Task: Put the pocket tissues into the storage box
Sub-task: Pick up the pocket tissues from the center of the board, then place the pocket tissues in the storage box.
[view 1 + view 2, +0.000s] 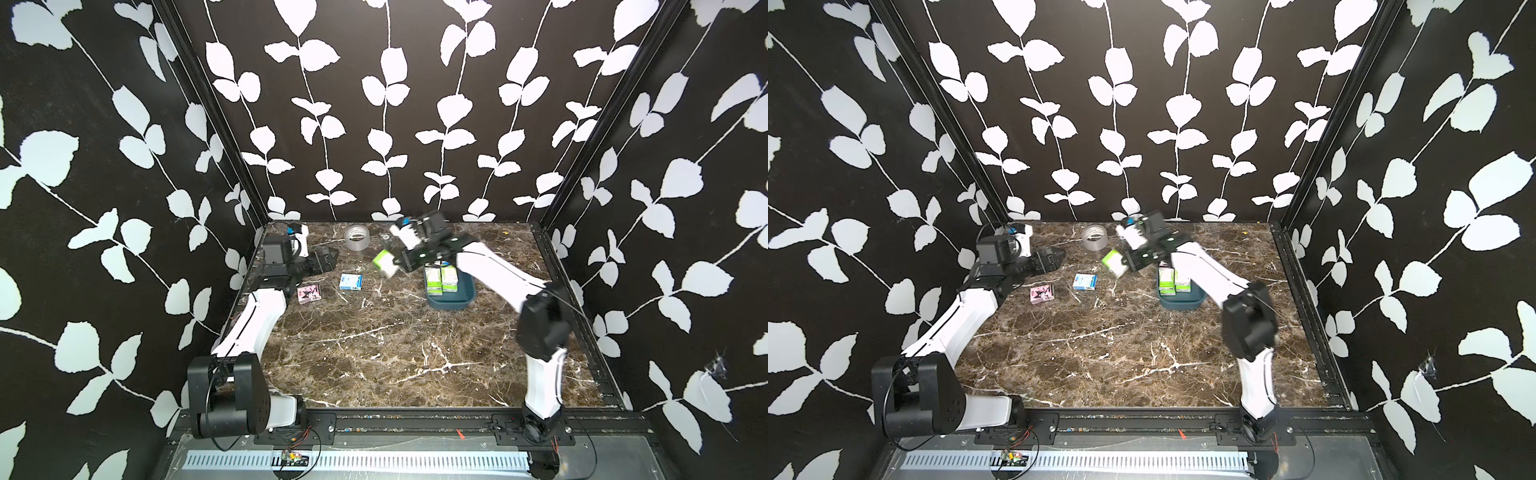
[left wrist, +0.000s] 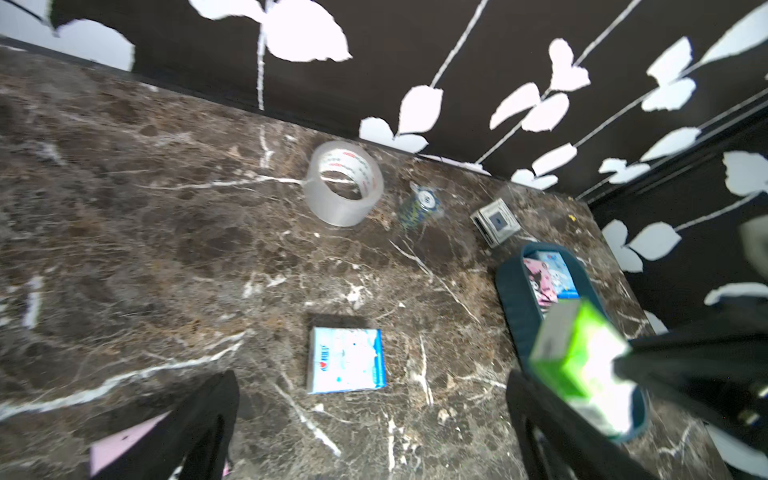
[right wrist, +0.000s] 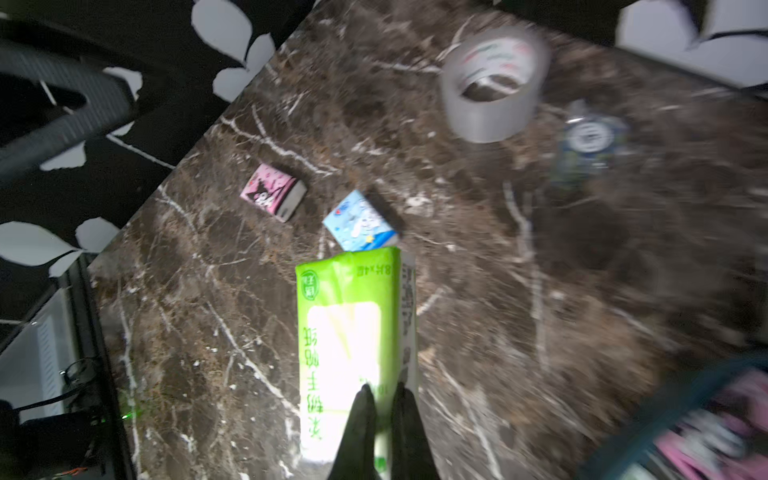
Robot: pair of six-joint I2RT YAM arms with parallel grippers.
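Observation:
My right gripper point(image 1: 401, 261) point(image 3: 384, 388) is shut on the edge of a green-and-white pack of pocket tissues point(image 1: 384, 262) point(image 3: 353, 332), held in the air just left of the storage box point(image 1: 451, 305). The dark teal box holds several packs point(image 1: 440, 277) point(image 2: 548, 278). A blue pack point(image 1: 350, 281) point(image 2: 347, 359) and a pink cartoon pack point(image 1: 309, 293) point(image 3: 272, 193) lie flat on the marble table. My left gripper point(image 1: 328, 259) point(image 2: 372, 399) hovers open at the back left, near those two packs, with nothing between its fingers.
A clear tape roll point(image 1: 360, 238) point(image 2: 343, 183) stands near the back wall. Beside it lie a small blue-wrapped item point(image 2: 419, 205) and a white packet with a grey square point(image 2: 496, 220). Patterned walls close in the left, back and right sides.

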